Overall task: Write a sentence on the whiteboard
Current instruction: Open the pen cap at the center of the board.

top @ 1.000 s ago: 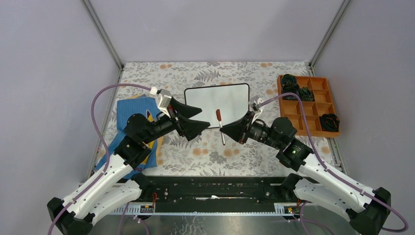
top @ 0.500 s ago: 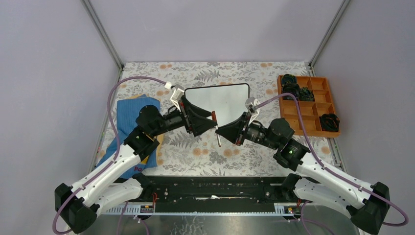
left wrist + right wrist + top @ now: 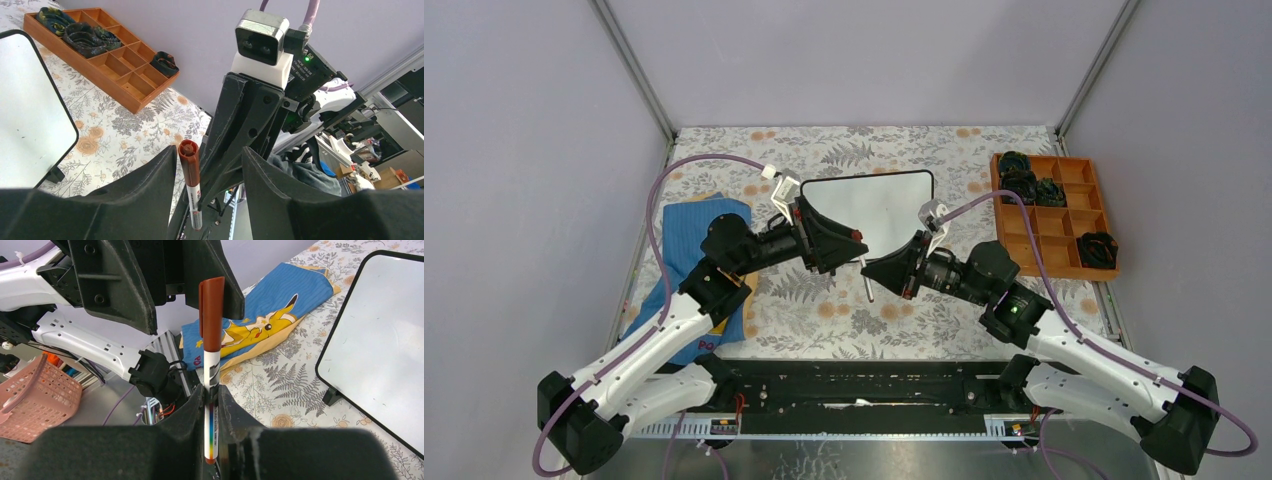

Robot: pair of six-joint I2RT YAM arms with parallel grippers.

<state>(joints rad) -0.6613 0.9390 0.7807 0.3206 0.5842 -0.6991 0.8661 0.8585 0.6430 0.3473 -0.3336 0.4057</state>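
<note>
The whiteboard (image 3: 879,200) stands on the floral table behind both grippers; it also shows in the left wrist view (image 3: 25,110) and the right wrist view (image 3: 385,340). The sentence is out of view; the board's face looks blank. My right gripper (image 3: 876,272) (image 3: 212,390) is shut on the white barrel of a marker (image 3: 212,325) with a red-brown cap, holding it with the cap toward the back of the table, in front of the board. My left gripper (image 3: 849,250) (image 3: 210,152) is open around the marker's (image 3: 190,165) cap: one finger is against the cap, the other stands apart from it.
An orange compartment tray (image 3: 1054,215) with dark bundles sits at the right of the table. A blue Pikachu cloth (image 3: 694,235) (image 3: 270,315) lies at the left under the left arm. A pink basket (image 3: 35,400) stands off the table.
My left gripper moved right until its jaws stood around the marker's cap, and the jaws have narrowed. My right gripper shifted slightly left with the marker still in it.
</note>
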